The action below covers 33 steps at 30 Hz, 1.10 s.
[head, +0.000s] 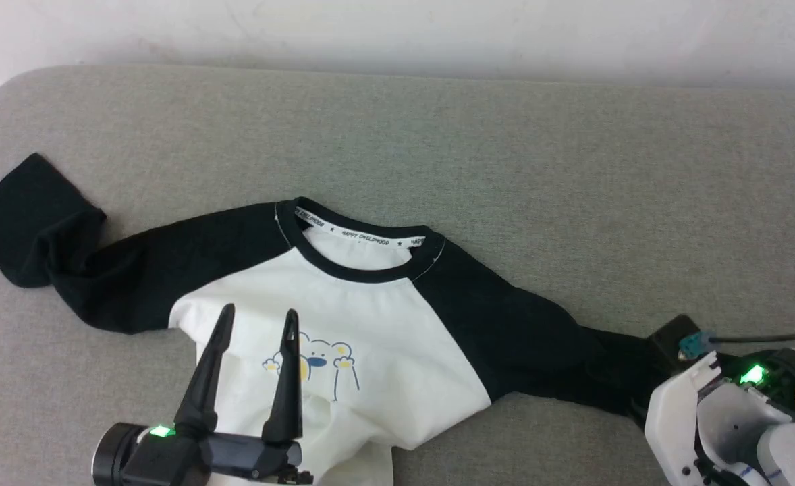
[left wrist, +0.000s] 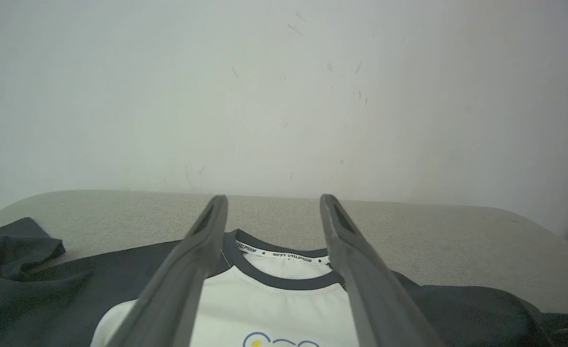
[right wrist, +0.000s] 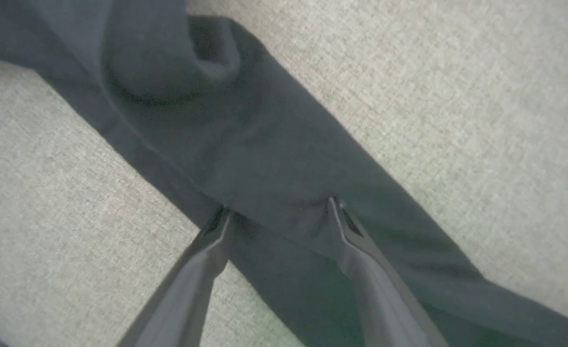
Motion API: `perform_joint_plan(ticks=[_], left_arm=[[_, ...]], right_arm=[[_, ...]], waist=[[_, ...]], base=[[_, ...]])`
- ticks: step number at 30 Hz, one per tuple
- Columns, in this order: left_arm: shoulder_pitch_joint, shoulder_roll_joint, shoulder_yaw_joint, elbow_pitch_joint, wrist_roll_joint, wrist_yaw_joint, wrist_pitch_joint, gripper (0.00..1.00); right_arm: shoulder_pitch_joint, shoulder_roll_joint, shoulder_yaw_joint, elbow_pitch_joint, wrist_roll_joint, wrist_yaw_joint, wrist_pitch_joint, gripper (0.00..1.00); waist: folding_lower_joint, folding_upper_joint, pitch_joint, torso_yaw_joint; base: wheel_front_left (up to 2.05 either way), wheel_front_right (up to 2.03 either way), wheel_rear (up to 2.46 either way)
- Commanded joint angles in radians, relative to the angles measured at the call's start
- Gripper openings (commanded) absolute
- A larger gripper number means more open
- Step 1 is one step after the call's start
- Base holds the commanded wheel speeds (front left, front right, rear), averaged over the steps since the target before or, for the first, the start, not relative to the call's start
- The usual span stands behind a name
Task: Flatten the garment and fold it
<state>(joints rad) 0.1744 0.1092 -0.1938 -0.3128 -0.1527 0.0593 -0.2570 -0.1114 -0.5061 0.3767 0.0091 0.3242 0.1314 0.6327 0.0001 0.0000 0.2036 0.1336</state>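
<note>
Left gripper [head: 260,312] hovers over the white front of the garment [head: 397,324], fingers spread wide, gripping nothing. Right gripper [right wrist: 279,206] points down onto the black sleeve [right wrist: 274,144], fingers apart too, tips against the fabric.

Garment [head: 370,317], front up on grey cushion [head: 573,169]: white body with a small cartoon print, black neckband and sleeves, lettered white band inside the collar; collar towards the far edge; sleeve at head view's left stretched outward, cuff end kinked; other sleeve rumpled, running rightward; lower body creased.
</note>
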Motion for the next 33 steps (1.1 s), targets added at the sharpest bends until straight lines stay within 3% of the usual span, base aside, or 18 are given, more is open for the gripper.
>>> perform_joint_plan(ticks=[1,2,3,8,13,25,30,33], left_arm=[[-0.026,-0.005,-0.001,0.0,0.02,-0.018,-0.005,1.0],[-0.031,-0.006,-0.003,-0.001,0.026,-0.024,-0.005,1.0],[-0.035,-0.007,-0.004,-0.001,0.031,-0.029,-0.005,1.0],[-0.052,-0.014,-0.006,0.007,0.047,-0.045,-0.005,1.0],[-0.042,-0.024,0.003,0.012,0.042,-0.051,-0.005,1.0],[-0.021,-0.037,0.031,0.007,0.033,-0.07,-0.005,1.0],[-0.023,-0.043,0.036,0.007,0.034,-0.076,-0.005,1.0],[-0.031,-0.046,0.034,0.015,0.036,-0.081,-0.005,1.0]], right_arm=[[-0.022,0.006,0.008,0.055,0.005,-0.001,-0.023,0.91],[-0.027,0.01,0.009,0.082,-0.001,-0.001,-0.039,0.36],[-0.031,0.017,0.005,0.108,-0.004,-0.001,-0.055,0.0],[-0.04,0.071,-0.09,0.162,-0.008,-0.001,-0.173,0.0],[-0.07,0.082,-0.188,0.102,0.003,-0.001,-0.226,0.0],[-0.057,-0.085,-0.487,-0.036,-0.044,-0.001,-0.113,0.0],[0.038,-0.164,-0.614,-0.011,-0.115,-0.001,-0.11,0.0],[0.083,-0.151,-0.65,0.042,-0.132,-0.001,-0.135,0.0]], waist=[[-0.0001,0.0,0.004,0.012],[-0.0001,0.0,0.004,0.014],[-0.0001,0.0,0.004,0.015],[-0.0001,0.0,-0.014,0.006],[-0.0001,0.0,-0.055,-0.028],[-0.0001,0.0,-0.06,-0.053],[-0.0001,0.0,-0.031,-0.048],[-0.0001,0.0,-0.018,-0.046]], base=[[0.0,0.0,0.0],[0.0,0.0,0.0],[0.0,0.0,0.0],[0.0,0.0,0.0],[0.0,0.0,0.0],[0.0,0.0,0.0],[0.0,0.0,0.0],[0.0,0.0,0.0]])
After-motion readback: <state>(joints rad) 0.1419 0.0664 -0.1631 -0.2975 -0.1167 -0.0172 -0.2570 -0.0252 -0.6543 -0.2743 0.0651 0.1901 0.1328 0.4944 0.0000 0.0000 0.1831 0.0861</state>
